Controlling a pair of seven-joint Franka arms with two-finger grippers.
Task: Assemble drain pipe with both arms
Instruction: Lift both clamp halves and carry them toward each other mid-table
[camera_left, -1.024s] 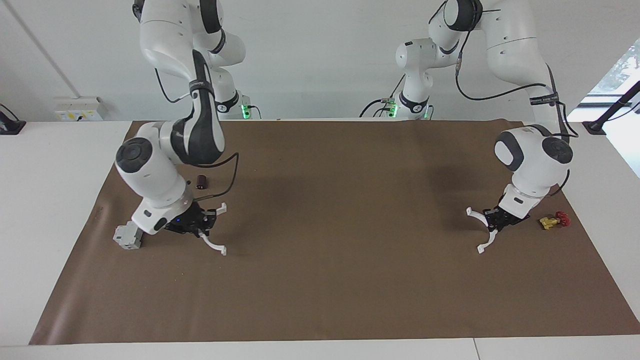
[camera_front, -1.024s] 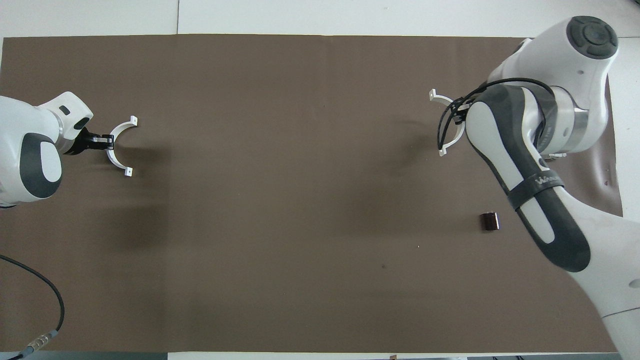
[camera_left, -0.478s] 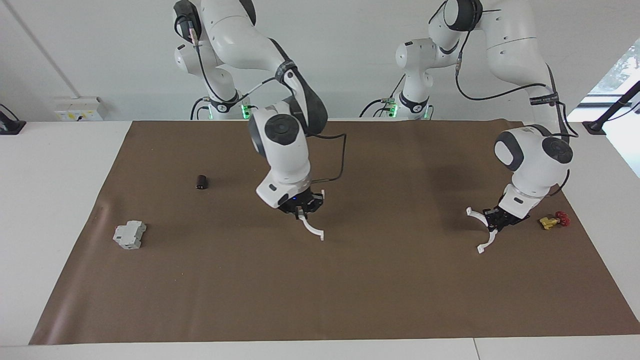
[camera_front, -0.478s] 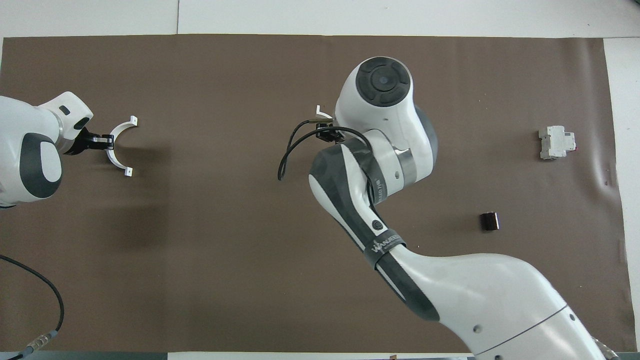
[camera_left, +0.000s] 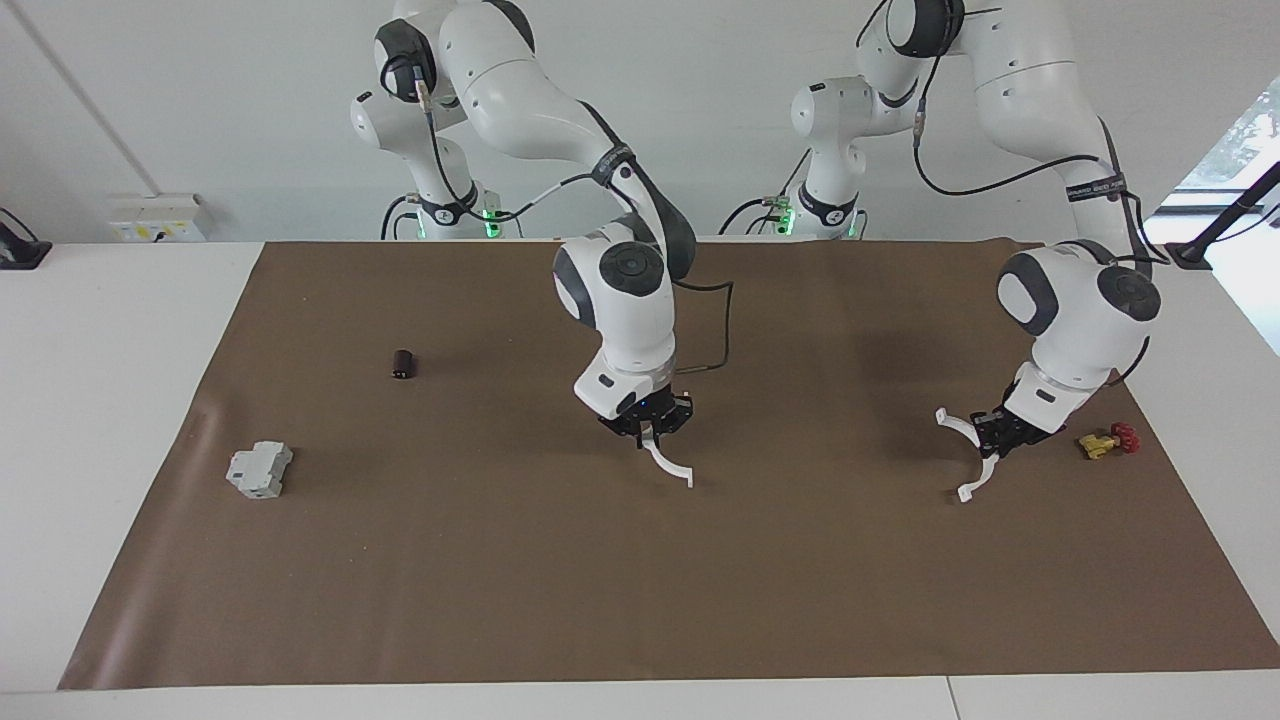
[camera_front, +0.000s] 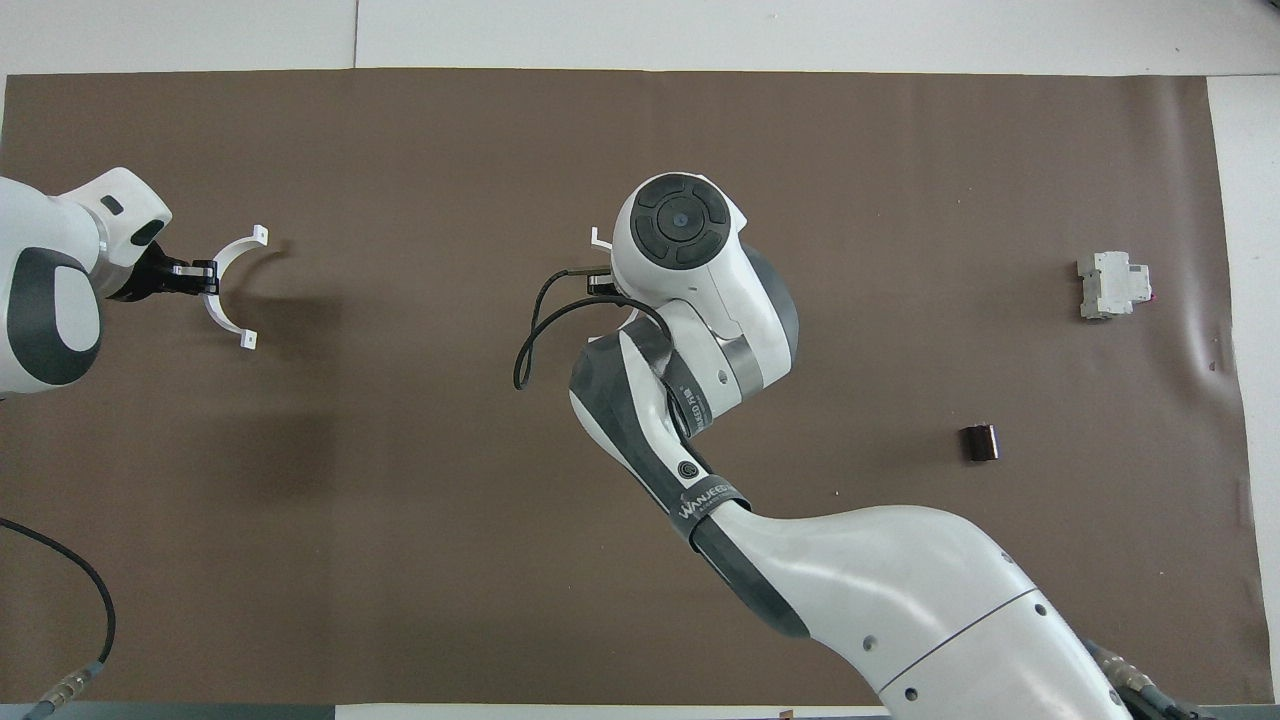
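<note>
The drain pipe is in two white half-rings, one in each gripper. My right gripper (camera_left: 648, 428) is over the middle of the brown mat (camera_left: 640, 580), shut on one half-ring (camera_left: 668, 465) that hangs just above the mat. In the overhead view the right arm hides this half-ring except for one tab (camera_front: 600, 238). My left gripper (camera_left: 997, 440) is over the left arm's end of the mat, shut on the other half-ring (camera_left: 958, 424), held just above the mat. Both also show in the overhead view, the left gripper (camera_front: 190, 277) and its half-ring (camera_front: 222, 320).
A grey boxy block (camera_left: 258, 470) lies at the right arm's end of the mat, with a small dark cylinder (camera_left: 403, 363) nearer to the robots. A small yellow and red part (camera_left: 1105, 440) lies beside the left gripper.
My right arm has swung from beside the grey block to over the middle of the mat, carrying its half-ring. My left gripper has shifted slightly with its half-ring.
</note>
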